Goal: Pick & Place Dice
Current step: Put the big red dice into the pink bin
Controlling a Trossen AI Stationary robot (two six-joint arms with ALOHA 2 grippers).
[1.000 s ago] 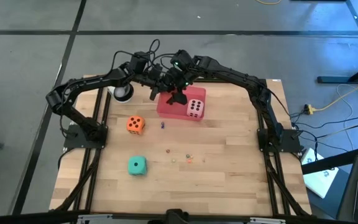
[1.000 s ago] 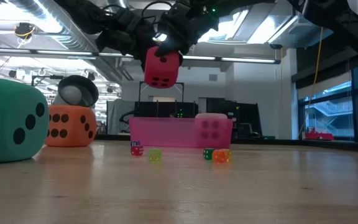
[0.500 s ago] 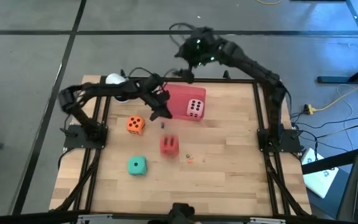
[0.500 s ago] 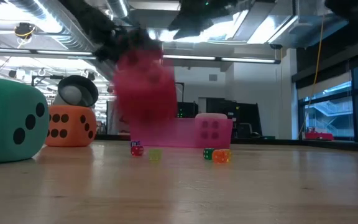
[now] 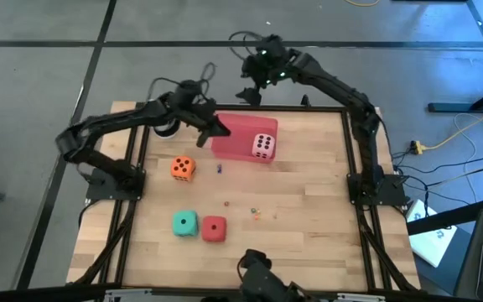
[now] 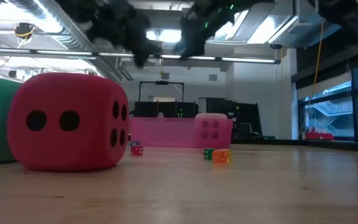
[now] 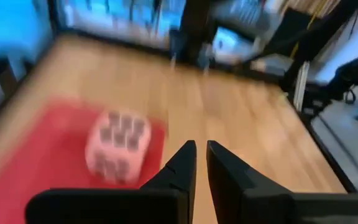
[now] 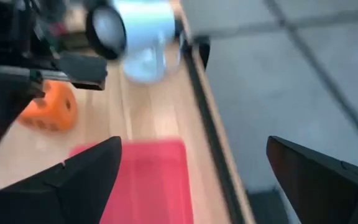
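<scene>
The red die (image 5: 215, 228) rests on the table near the front edge, right beside the teal die (image 5: 184, 223). In the low view it fills the left (image 6: 70, 121). The orange die (image 5: 183, 168) sits at mid-left. The pale pink die (image 5: 263, 146) stands in the walled pink bin (image 5: 233, 138). My left gripper (image 5: 222, 131) hovers shut and empty at the bin's left edge (image 7: 201, 146). My right gripper (image 5: 254, 91) hangs open and empty above the table's far edge (image 8: 194, 143).
A white cup (image 8: 143, 37) stands at the far left corner, under my left arm. Several tiny coloured dice (image 5: 254, 214) lie scattered mid-table, and one more (image 5: 220, 169) lies near the bin. The table's right half is bare wood (image 5: 317, 218).
The red die, up over the bin between both grippers a second ago, has dropped and tumbled toward the near edge, stopping beside the teal die. My right gripper has drawn back and up toward the far edge. My left gripper swung toward the near edge, then back to the bin's left edge.
</scene>
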